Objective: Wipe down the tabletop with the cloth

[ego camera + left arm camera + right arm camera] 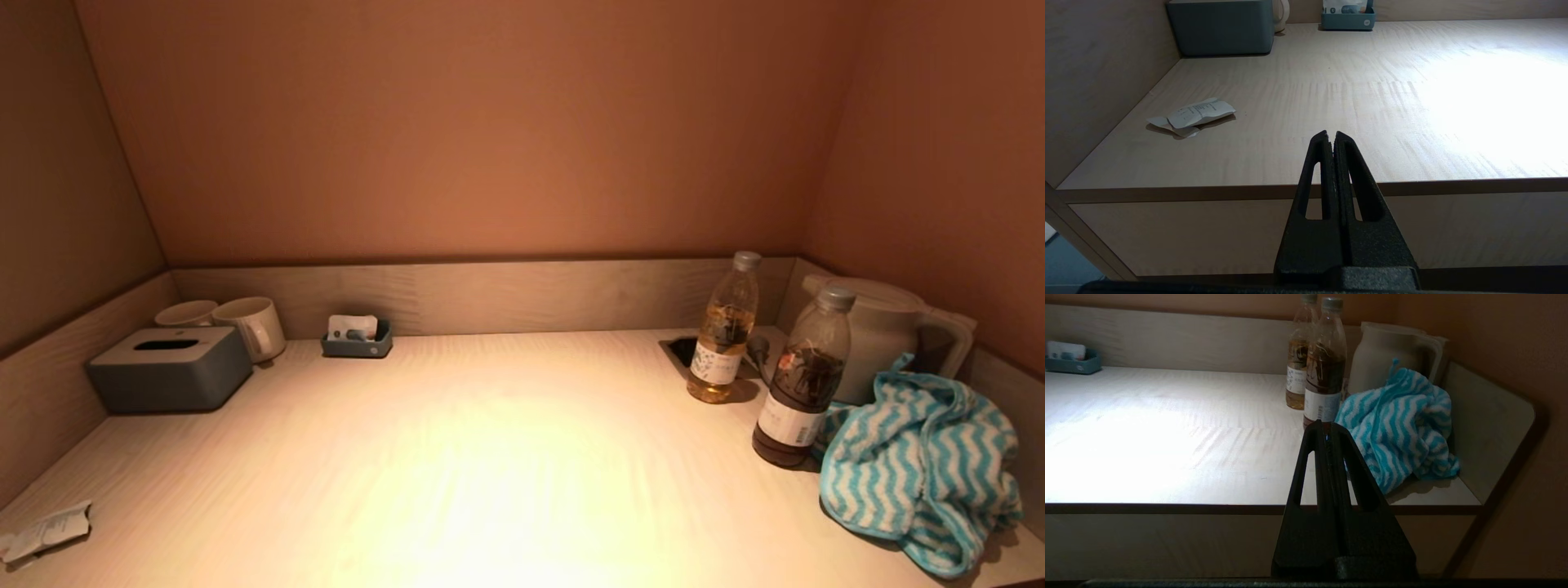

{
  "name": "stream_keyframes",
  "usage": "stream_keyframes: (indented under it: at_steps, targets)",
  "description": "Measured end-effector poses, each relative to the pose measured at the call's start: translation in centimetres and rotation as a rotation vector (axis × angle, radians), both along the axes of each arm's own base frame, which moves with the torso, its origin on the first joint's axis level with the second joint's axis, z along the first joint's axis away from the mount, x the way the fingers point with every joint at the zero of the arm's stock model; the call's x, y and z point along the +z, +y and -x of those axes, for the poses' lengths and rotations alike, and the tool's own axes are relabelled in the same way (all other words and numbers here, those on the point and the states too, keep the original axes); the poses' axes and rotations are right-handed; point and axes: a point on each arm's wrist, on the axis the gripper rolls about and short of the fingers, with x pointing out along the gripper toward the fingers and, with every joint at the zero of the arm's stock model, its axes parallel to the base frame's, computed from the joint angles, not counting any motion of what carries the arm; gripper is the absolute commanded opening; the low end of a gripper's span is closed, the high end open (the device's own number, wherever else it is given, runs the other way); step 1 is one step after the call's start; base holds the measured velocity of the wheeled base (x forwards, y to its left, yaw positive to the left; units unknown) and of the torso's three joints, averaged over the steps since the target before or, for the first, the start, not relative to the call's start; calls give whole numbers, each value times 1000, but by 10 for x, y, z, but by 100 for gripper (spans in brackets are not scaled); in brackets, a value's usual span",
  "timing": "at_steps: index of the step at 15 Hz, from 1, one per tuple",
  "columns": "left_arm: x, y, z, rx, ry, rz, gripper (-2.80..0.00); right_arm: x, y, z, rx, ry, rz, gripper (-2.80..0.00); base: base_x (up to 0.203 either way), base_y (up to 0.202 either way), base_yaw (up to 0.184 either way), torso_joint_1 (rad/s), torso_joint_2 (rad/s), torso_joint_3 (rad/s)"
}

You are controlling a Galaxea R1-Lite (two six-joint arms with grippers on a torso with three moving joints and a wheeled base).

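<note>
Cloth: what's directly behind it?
Behind the striped cloth stands the kettle, its lower part hidden by the cloth. The dark bottle stands beside the cloth. Both grippers hang shut off the table edge.

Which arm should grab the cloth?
Right. The cloth lies at the tabletop's right end, just ahead of the shut right gripper; the left gripper faces the far left side.

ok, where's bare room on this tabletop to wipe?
Bare: the wide middle of the tabletop, between tissue box and bottles. Crowded: right corner, with bottles, kettle, cloth. Paper scrap at front left.
</note>
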Motion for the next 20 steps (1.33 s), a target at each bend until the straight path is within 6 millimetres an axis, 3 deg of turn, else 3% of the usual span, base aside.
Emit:
stream_keyframes:
  at_steps: [4,9,15,20]
  targets:
    - [0,0,0,1,0,0,-280,-29,-1,-25,-65,17,18,-280,0,0,0,0,0,0]
    - [0,0,0,0,0,0,-280,-56,-1,-42,-62,-9,19,-280,0,0,0,0,0,0]
    - [0,0,0,0,0,0,-280,-58,-1,-44,-27,-69,13,-280,0,0,0,0,0,0]
    - [0,0,0,0,0,0,-280,-65,0,-46,2,4,5,-280,0,0,0,0,0,0]
